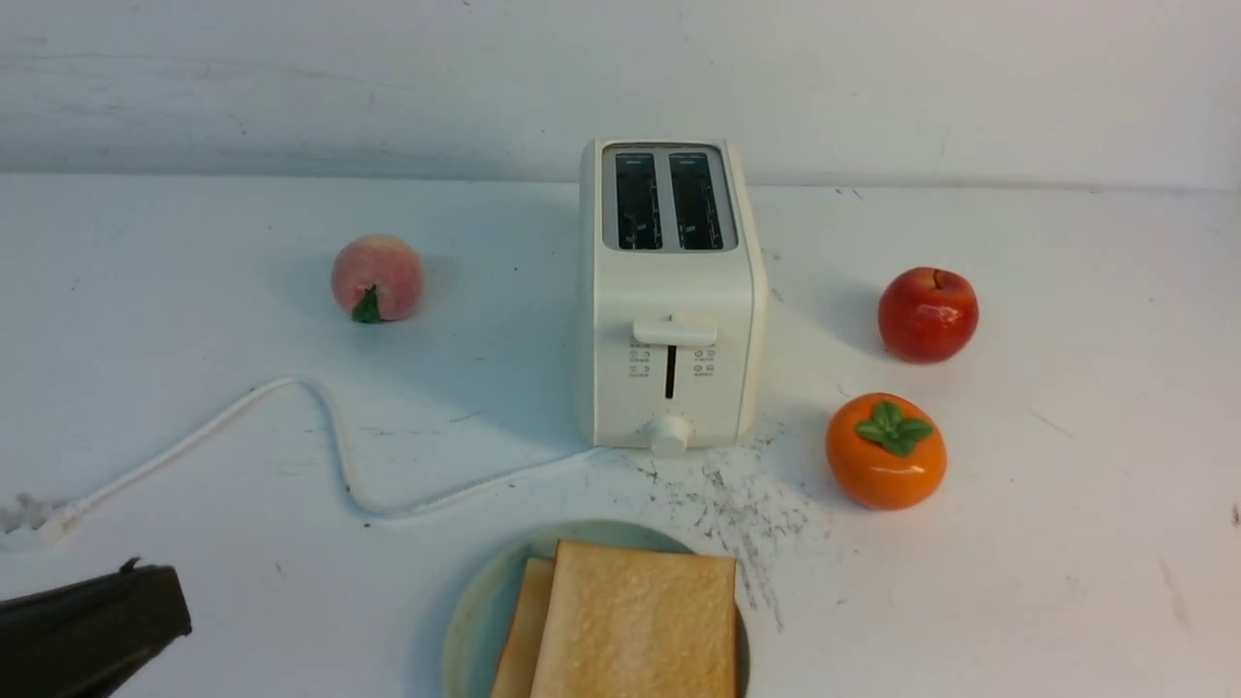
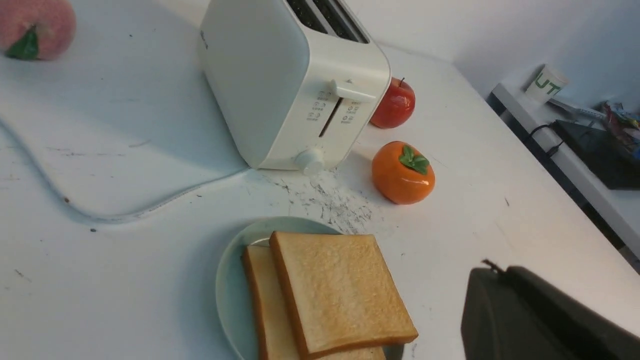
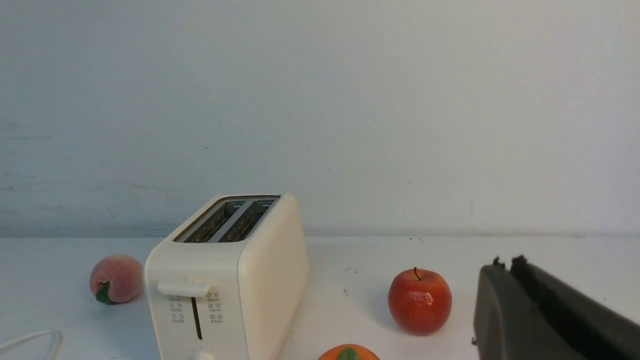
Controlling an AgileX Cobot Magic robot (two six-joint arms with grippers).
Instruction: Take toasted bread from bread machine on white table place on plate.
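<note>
Two slices of toasted bread [image 1: 635, 625] lie overlapped on the pale blue-green plate [image 1: 477, 630] at the table's near edge; they also show in the left wrist view [image 2: 340, 287] on the plate [image 2: 231, 295]. The cream bread machine [image 1: 669, 296] stands behind the plate, both slots empty, lever up. It also shows in the left wrist view [image 2: 280, 80] and the right wrist view [image 3: 227, 280]. My left gripper [image 1: 145, 582] is shut and empty at the near left, away from the plate [image 2: 492, 272]. My right gripper [image 3: 505, 265] is shut and empty, out of the front view.
On the white table [image 1: 1066, 504], a peach [image 1: 377, 277] lies left of the toaster. A red apple [image 1: 928, 314] and an orange persimmon [image 1: 885, 450] lie to its right. The toaster's white cord [image 1: 320, 427] runs to the left. A side desk with a cup [image 2: 545, 82] stands beyond the table's right edge.
</note>
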